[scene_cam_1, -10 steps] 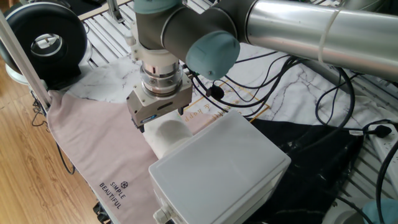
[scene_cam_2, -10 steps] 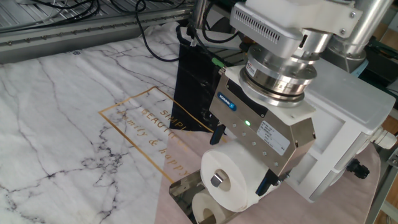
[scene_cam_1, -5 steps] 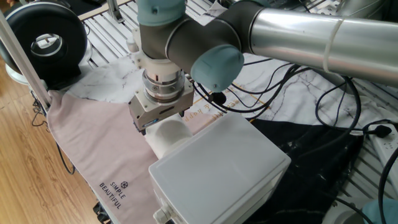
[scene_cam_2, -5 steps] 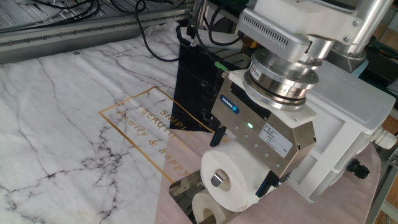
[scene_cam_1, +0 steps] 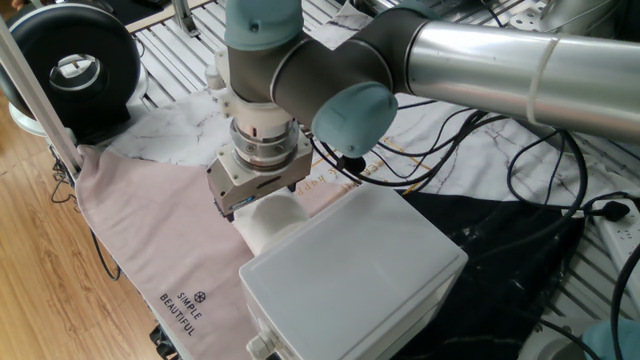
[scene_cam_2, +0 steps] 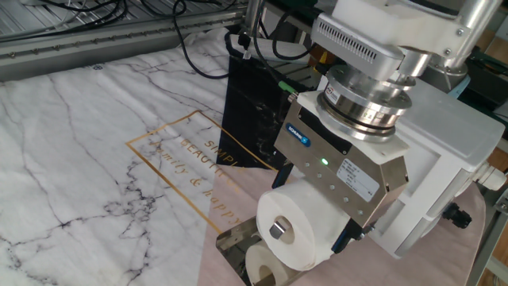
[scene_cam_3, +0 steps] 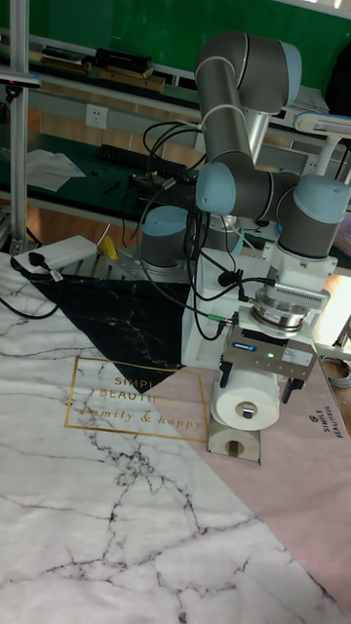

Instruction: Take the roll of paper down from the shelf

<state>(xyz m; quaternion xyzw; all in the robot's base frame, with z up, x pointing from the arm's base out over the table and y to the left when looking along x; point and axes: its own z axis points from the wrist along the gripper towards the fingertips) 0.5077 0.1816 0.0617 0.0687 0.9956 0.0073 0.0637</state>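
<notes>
— Gripper [scene_cam_2: 311, 232]: pinching the roll of paper [scene_cam_2: 290, 226] from both sides, roll's hollow core facing the camera in the other fixed view. Green light lit on the housing, blue label there too small to read.
— And the roll's place?
— Clamped between dark fingers [scene_cam_2: 279, 174], just above the shelf [scene_cam_2: 235, 245], a chrome plate mirroring the roll. Touching the plate or lifted off it: cannot tell.
— Starting from the biggest, then?
— One marble-print sheet [scene_cam_2: 87, 143], with a gold frame reading "SIMPLE BEAUTIFUL" and "family & happy". One pink cloth [scene_cam_1: 160, 235], printed "SIMPLE BEAUTIFUL" in dark letters. One pale grey box [scene_cam_1: 350, 275], just beside the roll. One black triangular patch [scene_cam_3: 127, 317].
— Differences between views?
— One fixed view: only the roll's white side showing [scene_cam_1: 272, 215] under the gripper [scene_cam_1: 262, 203], shelf hidden; black round fan [scene_cam_1: 72, 65] at top left. Tall fixed view: whole arm [scene_cam_3: 244, 117], roll [scene_cam_3: 246, 403] in the gripper [scene_cam_3: 255, 382], reflection below on the shelf [scene_cam_3: 234, 445], white power strip [scene_cam_3: 68, 252] at left.
</notes>
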